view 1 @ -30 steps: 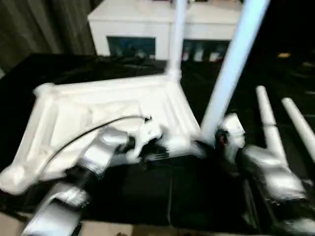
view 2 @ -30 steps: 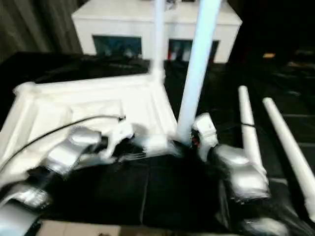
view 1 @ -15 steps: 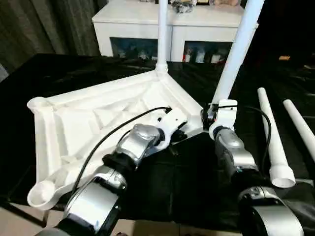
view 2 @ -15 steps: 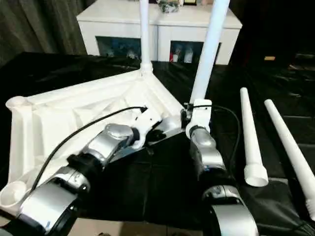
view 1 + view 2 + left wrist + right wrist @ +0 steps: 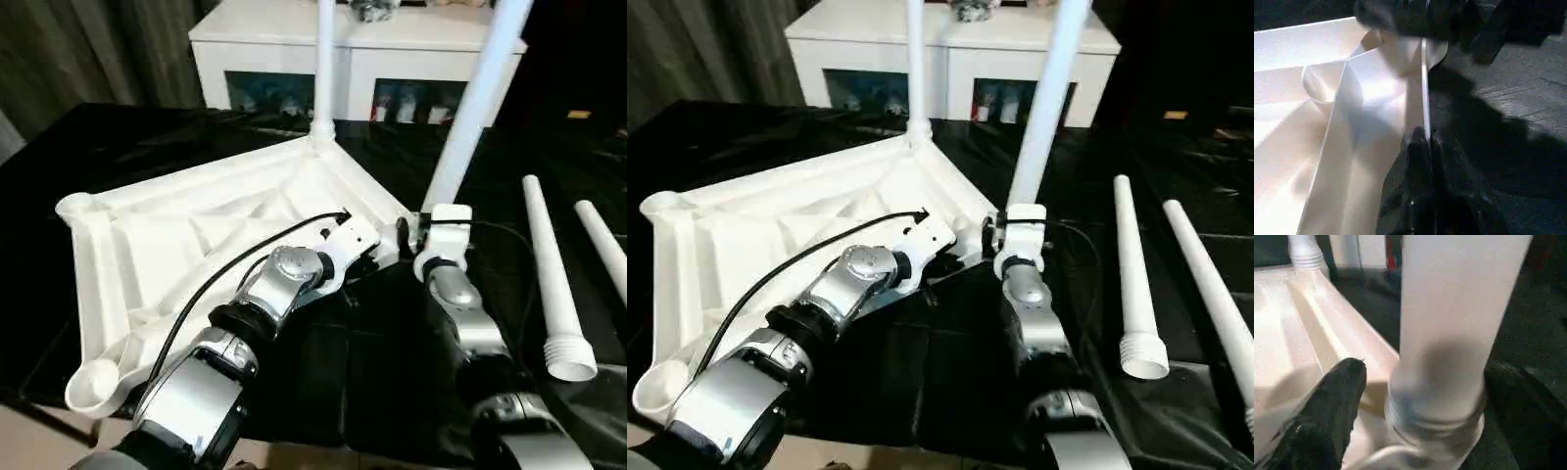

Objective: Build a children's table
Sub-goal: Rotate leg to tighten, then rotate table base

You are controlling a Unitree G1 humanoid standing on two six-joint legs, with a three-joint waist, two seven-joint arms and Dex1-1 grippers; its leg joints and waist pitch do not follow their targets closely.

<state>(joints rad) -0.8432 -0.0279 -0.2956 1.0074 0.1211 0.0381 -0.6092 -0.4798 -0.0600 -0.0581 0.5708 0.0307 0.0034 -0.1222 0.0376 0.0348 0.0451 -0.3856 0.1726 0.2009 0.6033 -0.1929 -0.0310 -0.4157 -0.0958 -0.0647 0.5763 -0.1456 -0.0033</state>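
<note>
Both arms have steadied over the black work table (image 5: 118, 147); left gripper (image 5: 1422, 147) clenched, right gripper (image 5: 1415, 396) released.

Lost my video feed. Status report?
Left gripper shut on tabletop rim. Right gripper open around second leg. Two legs loose on table.

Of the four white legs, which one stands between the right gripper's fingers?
The upright leg in the tabletop's near right corner. The other upright leg stands at the far corner, and two more lie loose on the black table.
</note>
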